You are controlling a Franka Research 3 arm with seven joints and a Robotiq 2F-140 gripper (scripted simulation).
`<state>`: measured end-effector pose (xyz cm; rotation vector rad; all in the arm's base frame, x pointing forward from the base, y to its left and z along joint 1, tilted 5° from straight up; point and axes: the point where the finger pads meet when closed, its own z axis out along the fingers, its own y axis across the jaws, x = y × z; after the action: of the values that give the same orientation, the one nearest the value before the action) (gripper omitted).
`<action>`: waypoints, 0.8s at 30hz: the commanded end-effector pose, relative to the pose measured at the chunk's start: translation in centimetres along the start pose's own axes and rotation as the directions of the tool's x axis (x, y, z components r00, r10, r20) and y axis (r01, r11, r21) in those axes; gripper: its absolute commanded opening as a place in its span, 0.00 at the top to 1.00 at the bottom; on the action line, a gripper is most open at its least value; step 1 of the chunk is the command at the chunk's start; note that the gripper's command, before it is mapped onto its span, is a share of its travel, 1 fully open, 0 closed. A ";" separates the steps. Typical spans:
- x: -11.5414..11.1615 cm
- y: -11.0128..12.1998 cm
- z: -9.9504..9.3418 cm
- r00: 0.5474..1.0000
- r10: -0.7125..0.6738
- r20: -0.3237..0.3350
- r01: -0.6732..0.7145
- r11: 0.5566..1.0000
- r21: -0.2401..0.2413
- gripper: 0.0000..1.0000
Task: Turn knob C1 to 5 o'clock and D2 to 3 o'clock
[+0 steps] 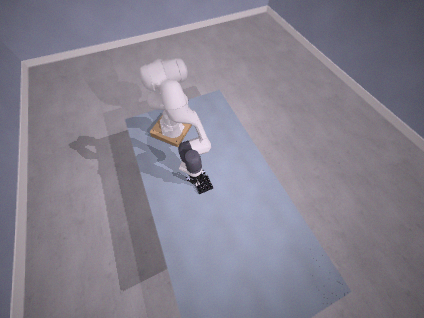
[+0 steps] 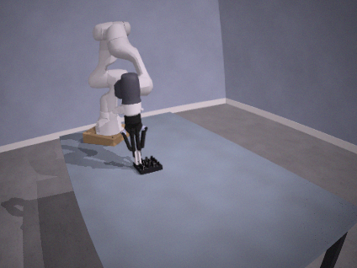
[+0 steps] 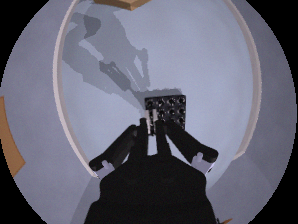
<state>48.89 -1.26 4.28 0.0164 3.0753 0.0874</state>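
On the blue-grey table (image 2: 236, 198), not far from the arm's tan base plate (image 2: 90, 136), the small black knob box (image 2: 148, 165) is sitting on its feet with its rows of knobs facing up. The white arm (image 2: 119, 46) is bending over from the base and pointing its dark wrist straight down, so the gripper (image 2: 137, 159) is hanging over the near-left edge of the box as the exterior view gives it. From the top view the box (image 1: 204, 183) is lying just in front of the base plate (image 1: 156, 135), and the grey wrist is covering the side of it nearest the arm. Through the wrist camera the box (image 3: 166, 110) is showing as a dark square with a grid of knobs, and the gripper (image 3: 152, 129) is reaching its pale fingertips down at the box's left edge in that view. The fingers are standing almost together, pinched to a narrow gap, right at a knob in that edge column; the knob is too small to make out between them, so whether they are squeezing it or merely closed I cannot tell, nor which knob it is. Shadows of the arm are falling across the table toward the base plate. Knob pointers and printed names are too small to read in any view
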 end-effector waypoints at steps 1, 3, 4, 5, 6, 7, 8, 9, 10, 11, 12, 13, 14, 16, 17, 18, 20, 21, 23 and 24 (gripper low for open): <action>-0.1 0.0 0.0 1.000 0.023 0.000 -0.023 1.000 0.003 0.95; -0.1 0.0 0.0 1.000 0.023 0.000 -0.023 1.000 0.003 0.95; -0.1 0.0 0.0 1.000 0.023 0.000 -0.023 1.000 0.003 0.95; -0.1 0.0 0.0 1.000 0.023 0.000 -0.023 1.000 0.003 0.95; -0.1 0.0 0.0 1.000 0.023 0.000 -0.023 1.000 0.003 0.95; -0.1 0.0 0.0 1.000 0.023 0.000 -0.023 1.000 0.003 0.95; -0.1 0.0 0.0 1.000 0.023 0.000 -0.023 1.000 0.003 0.88; -0.1 0.0 0.0 1.000 0.023 0.000 -0.023 1.000 0.003 0.88; -0.1 0.0 0.0 1.000 0.023 0.000 -0.023 1.000 0.003 0.88; -0.1 0.0 0.0 1.000 0.023 0.000 -0.023 1.000 0.003 0.88; -0.1 0.0 0.0 1.000 0.023 0.000 -0.023 1.000 0.003 0.88; -0.1 0.0 0.0 1.000 0.023 0.000 -0.023 1.000 0.003 0.88; -0.1 0.0 0.0 1.000 0.023 0.000 -0.023 1.000 0.003 0.88; -0.1 0.0 0.0 1.000 0.023 0.000 -0.023 1.000 0.003 0.88; -0.1 0.0 0.0 1.000 0.023 0.000 -0.023 1.000 0.003 0.88; -0.1 0.0 0.0 1.000 0.023 0.000 -0.023 1.000 0.003 0.88; -0.1 0.0 0.0 1.000 0.023 0.000 -0.023 1.000 0.003 0.88; -0.1 0.0 0.0 1.000 0.023 0.000 -0.023 1.000 0.003 0.88; -0.1 0.0 0.0 1.000 0.023 0.000 -0.023 1.000 0.003 0.88; -0.1 0.0 0.0 1.000 0.023 0.000 -0.023 1.000 0.003 0.88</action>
<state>48.89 -1.27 4.27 0.0466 3.0757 0.0856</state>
